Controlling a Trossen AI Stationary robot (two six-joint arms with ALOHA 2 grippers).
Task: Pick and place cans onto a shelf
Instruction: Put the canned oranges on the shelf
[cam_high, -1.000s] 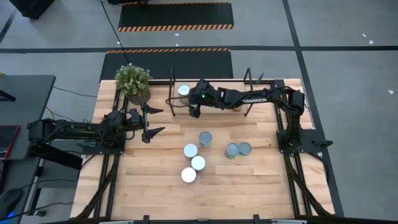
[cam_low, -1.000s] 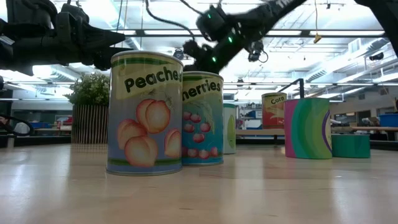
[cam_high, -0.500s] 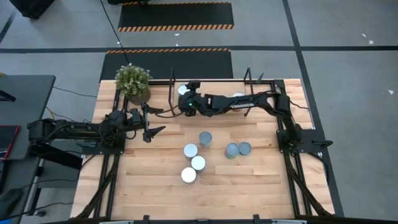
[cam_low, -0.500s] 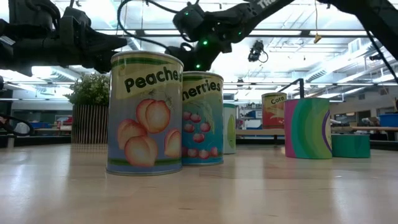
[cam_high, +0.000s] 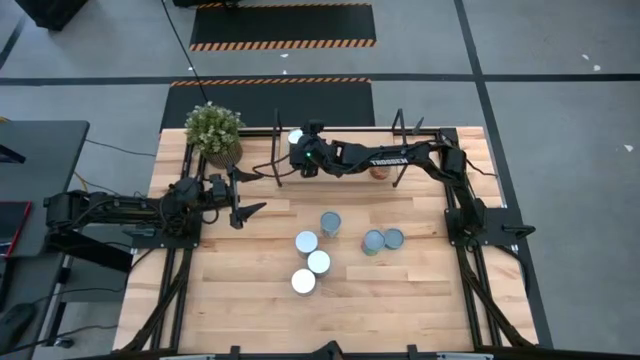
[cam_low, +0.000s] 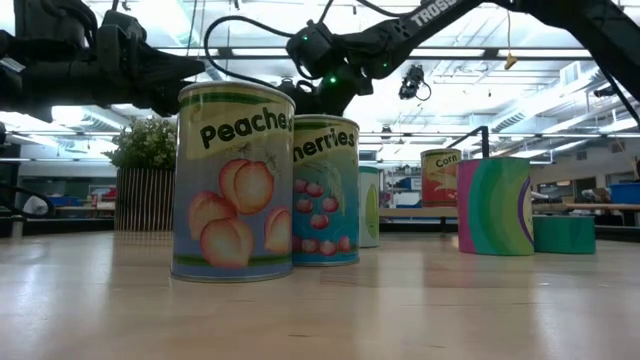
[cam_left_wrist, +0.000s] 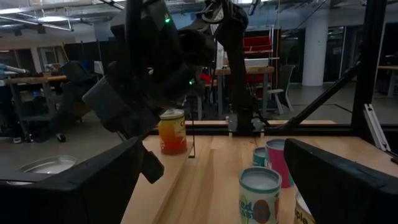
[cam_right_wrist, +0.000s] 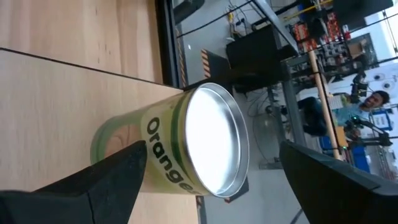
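Can (cam_right_wrist: 186, 149) marked "Orange" stands upright on the shelf (cam_high: 420, 160) straight ahead of the right gripper (cam_high: 300, 152), between its wide-open, empty fingers.

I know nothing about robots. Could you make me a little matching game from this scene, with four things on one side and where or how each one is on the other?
Things:
A. Peaches can
B. Orange can
C. potted plant
D. left pincer

Places or states:
1. stands at the table's far left corner
2. open and holding nothing, at the table's left side
3. nearest the low camera, beside the Cherries can
4. green label, straight ahead of the open right pincer

Pairs: A-3, B-4, C-1, D-2
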